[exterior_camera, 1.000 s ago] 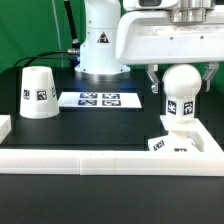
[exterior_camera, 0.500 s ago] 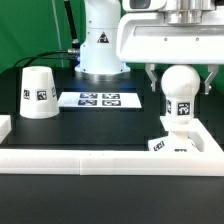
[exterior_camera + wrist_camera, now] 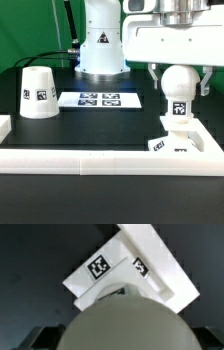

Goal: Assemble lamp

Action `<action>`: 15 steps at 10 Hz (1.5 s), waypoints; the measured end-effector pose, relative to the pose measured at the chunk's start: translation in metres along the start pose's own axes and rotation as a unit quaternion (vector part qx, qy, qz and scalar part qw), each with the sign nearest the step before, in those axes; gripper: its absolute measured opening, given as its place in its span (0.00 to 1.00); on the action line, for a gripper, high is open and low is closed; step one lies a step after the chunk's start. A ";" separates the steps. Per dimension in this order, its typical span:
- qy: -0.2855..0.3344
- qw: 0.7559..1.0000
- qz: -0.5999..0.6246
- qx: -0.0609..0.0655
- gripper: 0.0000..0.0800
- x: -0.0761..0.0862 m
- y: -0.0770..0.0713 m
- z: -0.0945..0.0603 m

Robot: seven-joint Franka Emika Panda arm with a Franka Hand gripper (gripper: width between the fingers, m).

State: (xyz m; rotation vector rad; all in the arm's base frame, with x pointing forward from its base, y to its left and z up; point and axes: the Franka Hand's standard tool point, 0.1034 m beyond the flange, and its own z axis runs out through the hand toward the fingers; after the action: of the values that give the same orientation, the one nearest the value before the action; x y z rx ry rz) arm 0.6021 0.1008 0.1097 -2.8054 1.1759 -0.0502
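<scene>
Gripper (image 3: 179, 90) straddles bulb (image 3: 178, 80) on base (image 3: 186, 140). Bulb fills the wrist view's lower middle, fingertips cropped; can't tell if pinching, maybe gapped.

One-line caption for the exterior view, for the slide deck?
Gripper straddles the bulb standing on the base; shade sits apart on the exterior view's left.

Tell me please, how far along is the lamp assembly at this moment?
Partway, it seems: the bulb stands upright on the base. In hand: the gripper straddles the bulb, one finger on each side; whether it grips is unclear. Left: the shade sits apart at the exterior view's left, not yet over the bulb.
</scene>
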 end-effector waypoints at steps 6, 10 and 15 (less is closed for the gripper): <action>0.003 0.989 -0.148 0.002 0.87 -0.003 -0.003 0.000; 0.004 0.943 -0.333 0.004 0.87 -0.006 -0.008 -0.001; 0.024 0.850 -0.526 -0.001 0.87 -0.001 -0.009 -0.003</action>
State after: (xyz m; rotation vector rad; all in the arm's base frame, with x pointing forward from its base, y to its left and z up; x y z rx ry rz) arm 0.6080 0.1079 0.1133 -3.0520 -0.4819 -0.1900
